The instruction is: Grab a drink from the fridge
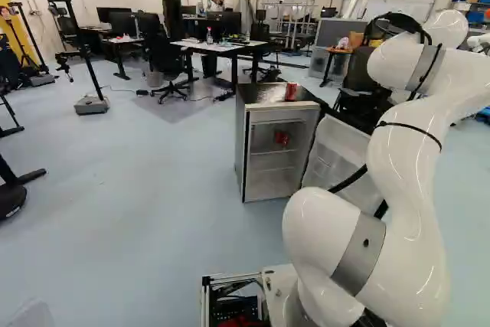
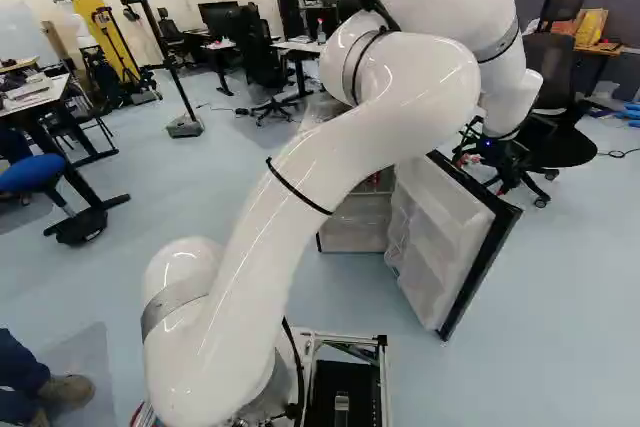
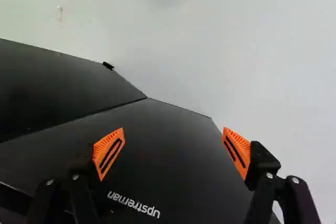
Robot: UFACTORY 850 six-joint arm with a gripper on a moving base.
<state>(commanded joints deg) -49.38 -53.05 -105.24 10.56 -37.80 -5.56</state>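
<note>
The small fridge stands with its door wide open. One red can is on its top, and red cans or a similar red item sit on an inside shelf. My gripper shows only partly in the right base view, near the open door's upper edge, beyond the arm. In the wrist view the gripper is open, orange pads far apart and nothing between them. Ahead of it lies a black printed surface, apparently fridge or door, meeting a second dark panel.
Office chairs stand beyond the door. Desks with monitors are farther back. A stand with a heavy foot is on the floor at the left. A person's shoe shows low at the left of the right base view.
</note>
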